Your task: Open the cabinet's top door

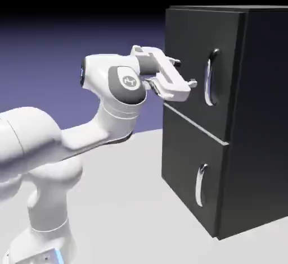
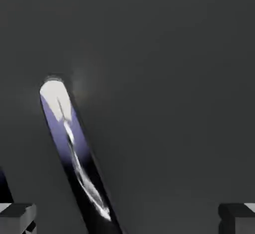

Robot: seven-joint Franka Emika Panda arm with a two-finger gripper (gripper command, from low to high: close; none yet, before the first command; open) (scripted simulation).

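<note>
Fingertips point(image 2: 17, 213) of my end effector point(image 1: 184, 73) stand fully apart, holding nothing, just short of the top door point(image 1: 194, 72) beside its silver handle point(image 1: 210, 77).

The cabinet point(image 1: 247, 117) is matte black all over, and the top door point(image 1: 194, 60) is the same flat black. Both curved handles, upper point(image 1: 210, 77) and lower point(image 1: 199, 185), are shiny silver. The arm point(image 1: 67, 139) is white with grey joint caps; the claw point(image 1: 185, 73) is white with grey fingertips point(image 2: 17, 215). The surface point(image 1: 129, 201) is pale grey, the backdrop point(image 1: 56, 60) blue-violet.
</note>
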